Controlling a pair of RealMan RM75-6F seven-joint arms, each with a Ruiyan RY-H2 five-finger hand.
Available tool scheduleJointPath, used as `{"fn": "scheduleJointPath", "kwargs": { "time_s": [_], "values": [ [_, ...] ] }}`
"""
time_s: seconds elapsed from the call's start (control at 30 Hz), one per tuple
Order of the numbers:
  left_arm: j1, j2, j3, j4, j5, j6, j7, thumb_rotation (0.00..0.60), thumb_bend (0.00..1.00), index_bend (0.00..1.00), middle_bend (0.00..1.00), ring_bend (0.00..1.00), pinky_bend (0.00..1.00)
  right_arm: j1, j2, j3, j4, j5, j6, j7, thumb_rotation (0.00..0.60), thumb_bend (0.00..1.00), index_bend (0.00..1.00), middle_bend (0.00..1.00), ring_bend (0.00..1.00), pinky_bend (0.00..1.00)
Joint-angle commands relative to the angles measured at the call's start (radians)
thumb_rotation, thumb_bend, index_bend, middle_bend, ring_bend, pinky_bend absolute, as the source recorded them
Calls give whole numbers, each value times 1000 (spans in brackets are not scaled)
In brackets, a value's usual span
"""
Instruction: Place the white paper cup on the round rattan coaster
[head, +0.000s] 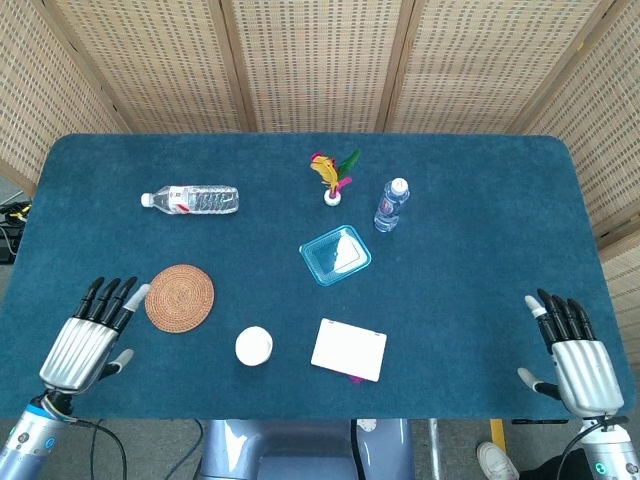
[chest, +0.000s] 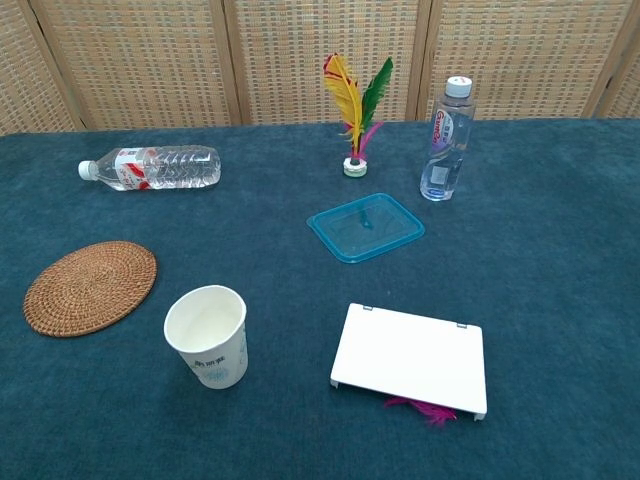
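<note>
Left hand is being held spread and empty over the desk, just left of the rattan coaster. White paper cup is standing upright, right of both. Right hand, spread, is being kept well apart; left judged nearer.

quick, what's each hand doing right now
Left hand: open, holding nothing.
Right hand: open, holding nothing.
</note>
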Motion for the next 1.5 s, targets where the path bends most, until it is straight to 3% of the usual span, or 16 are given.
{"fn": "scheduleJointPath", "kwargs": {
  "time_s": [0.03, 0.23, 0.43, 0.9, 1.5],
  "values": [
    [-62, 8, 8, -11, 48, -76, -29, 600, 209, 0, 0, 0, 0, 1, -1, 0, 1, 3, -3, 0, 600, 117, 45, 0, 0, 0],
    [-130, 32, 29, -45, 117, -178, 26, 600, 209, 0, 0, 0, 0, 2, 0, 5, 6, 20, -10, 10, 600, 117, 44, 0, 0, 0],
    [-193, 34, 17, -101, 86, -293, 72, 600, 209, 0, 0, 0, 0, 0, 1, 6, 8, 17, -4, 14, 600, 116, 44, 0, 0, 0],
    [-319, -29, -62, -170, -169, -519, 262, 600, 209, 0, 0, 0, 0, -6, 13, 15, 15, 32, 9, 46, 600, 116, 44, 0, 0, 0],
    [-443, -182, -73, -140, -476, -593, 493, 600, 212, 0, 0, 0, 0, -11, 26, 25, 27, 54, 13, 100, 600, 117, 44, 0, 0, 0]
  ]
}}
